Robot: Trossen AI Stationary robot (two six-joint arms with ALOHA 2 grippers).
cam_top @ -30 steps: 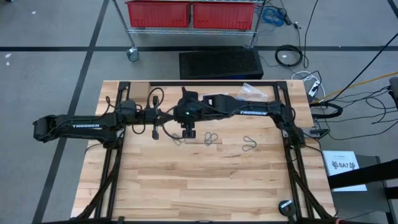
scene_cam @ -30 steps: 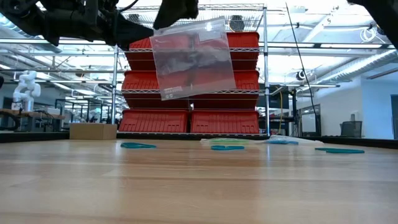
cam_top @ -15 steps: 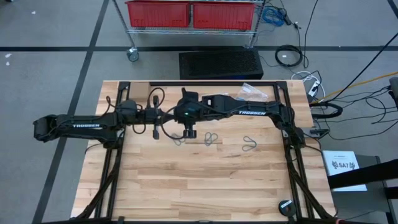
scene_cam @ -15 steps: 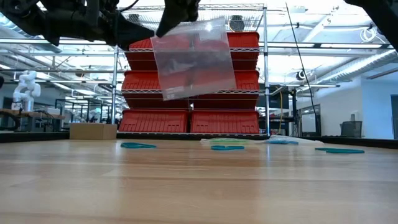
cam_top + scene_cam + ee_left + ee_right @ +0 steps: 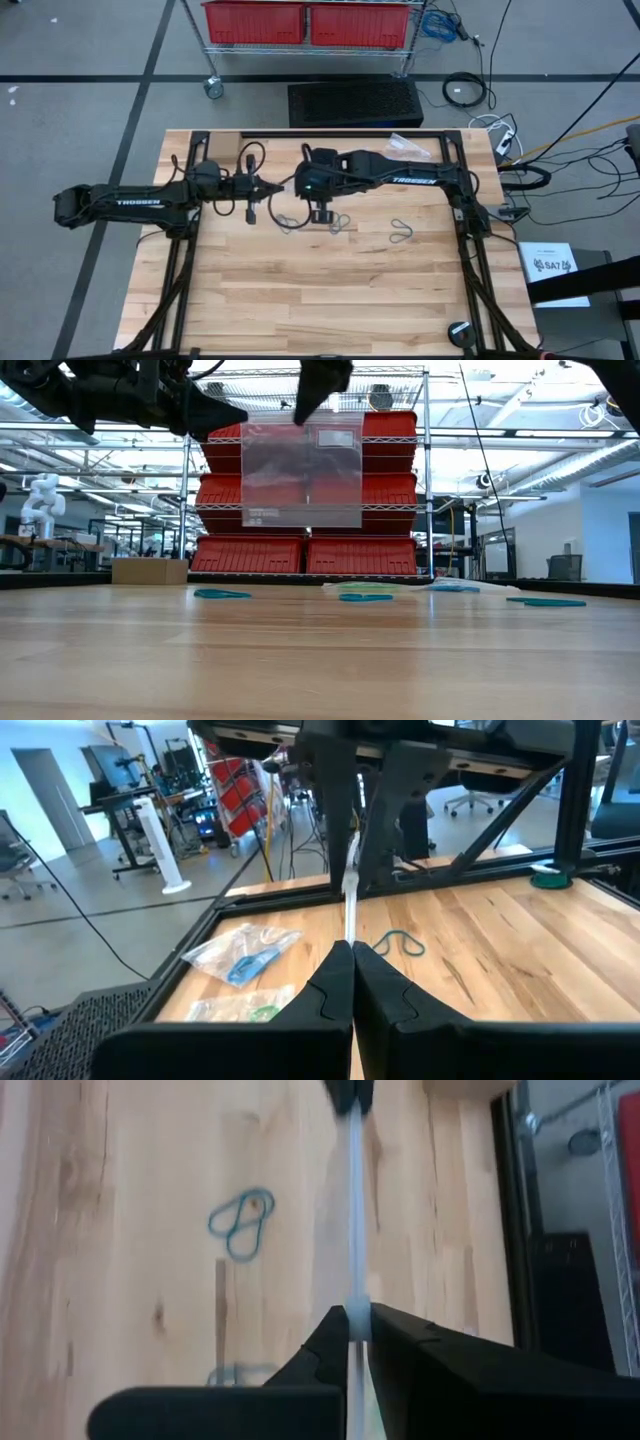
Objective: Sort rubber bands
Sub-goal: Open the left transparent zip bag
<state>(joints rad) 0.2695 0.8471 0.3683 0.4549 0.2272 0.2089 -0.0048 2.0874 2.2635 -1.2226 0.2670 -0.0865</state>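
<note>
A clear plastic bag (image 5: 303, 472) hangs high above the table between my two grippers, its top edge level. My left gripper (image 5: 240, 420) is shut on its left end, and my right gripper (image 5: 299, 415) is shut on its top edge. From above, my left gripper (image 5: 272, 190) and my right gripper (image 5: 321, 210) stand close together over the middle of the far half of the table. Teal rubber bands (image 5: 340, 222) (image 5: 402, 232) (image 5: 285, 222) lie flat on the wood below. Two blue bands show in the right wrist view. My left gripper pinches the bag's upper left corner (image 5: 350, 925) between its two fingers, coming level from the table's left. The bag hangs below, lifted clear of the table. My right gripper pinches the bag's top edge (image 5: 356, 1295) near its middle, coming from above and slanting down. The bag hangs flat and upright beneath the fingers.
Two more clear bags, one with blue bands (image 5: 245, 955) and one with green bands (image 5: 255, 1010), lie at the table's far edge. A wire rack with red bins (image 5: 310, 555) stands beyond the table. Bare wood fills the near half (image 5: 330, 300).
My right gripper has gone toward the table's right edge, along the bag's top. The bag hung tilted a second ago, with its right side higher. Its top edge is now level. My left gripper has kept its place.
</note>
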